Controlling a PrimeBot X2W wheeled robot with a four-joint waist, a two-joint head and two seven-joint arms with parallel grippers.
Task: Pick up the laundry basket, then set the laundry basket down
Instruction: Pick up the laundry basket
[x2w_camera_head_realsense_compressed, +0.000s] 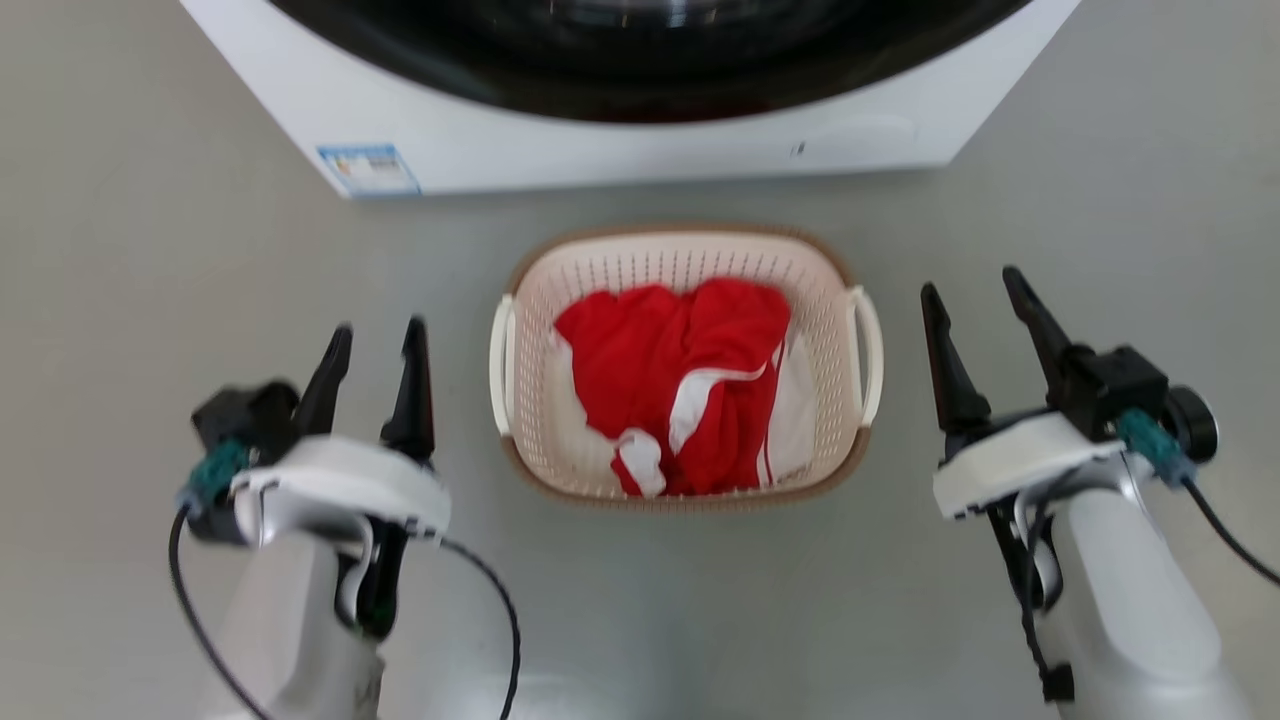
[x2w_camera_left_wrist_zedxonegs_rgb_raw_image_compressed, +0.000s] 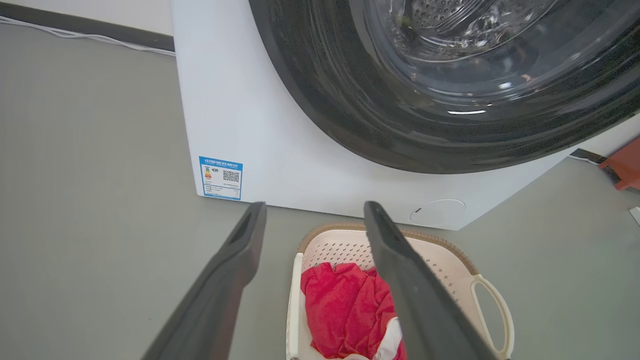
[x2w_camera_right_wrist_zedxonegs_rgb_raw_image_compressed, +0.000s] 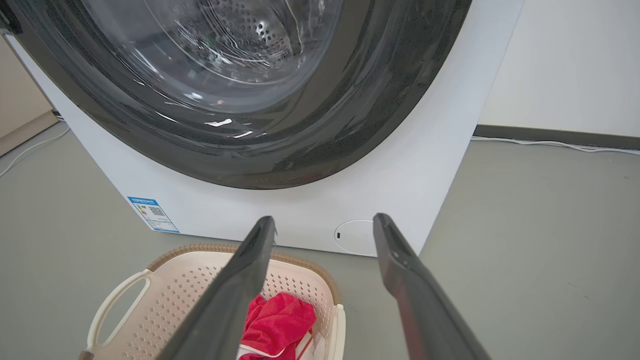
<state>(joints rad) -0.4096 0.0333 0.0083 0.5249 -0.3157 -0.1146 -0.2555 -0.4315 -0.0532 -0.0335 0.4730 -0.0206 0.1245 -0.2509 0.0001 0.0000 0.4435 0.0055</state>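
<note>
The laundry basket (x2w_camera_head_realsense_compressed: 690, 262) sits on the grey floor (x2w_camera_head_realsense_compressed: 130, 250) at the view's centre, with a red-and-white garment (x2w_camera_head_realsense_compressed: 670, 370) bunched inside. Its white handles are at its 9 and 3 o'clock. A white front-loading washing machine (x2w_camera_head_realsense_compressed: 600, 140) stands near it at 12 o'clock, with a blue label (x2w_camera_head_realsense_compressed: 368, 169) at 11. The left gripper (x2w_camera_head_realsense_compressed: 379, 327) is at the basket's 8 o'clock and the right gripper (x2w_camera_head_realsense_compressed: 971, 281) at 3. Both have their fingers spread, are empty, and are clear of the basket.

The left gripper (x2w_camera_head_realsense_compressed: 379, 326) holds its two dark fingers spread, tips pointing forward, nothing between them. The right gripper (x2w_camera_head_realsense_compressed: 971, 281) stands likewise, jaws wide and empty. Behind the wrists, the left forearm (x2w_camera_head_realsense_compressed: 290, 620) and the right forearm (x2w_camera_head_realsense_compressed: 1130, 610) slope back.
</note>
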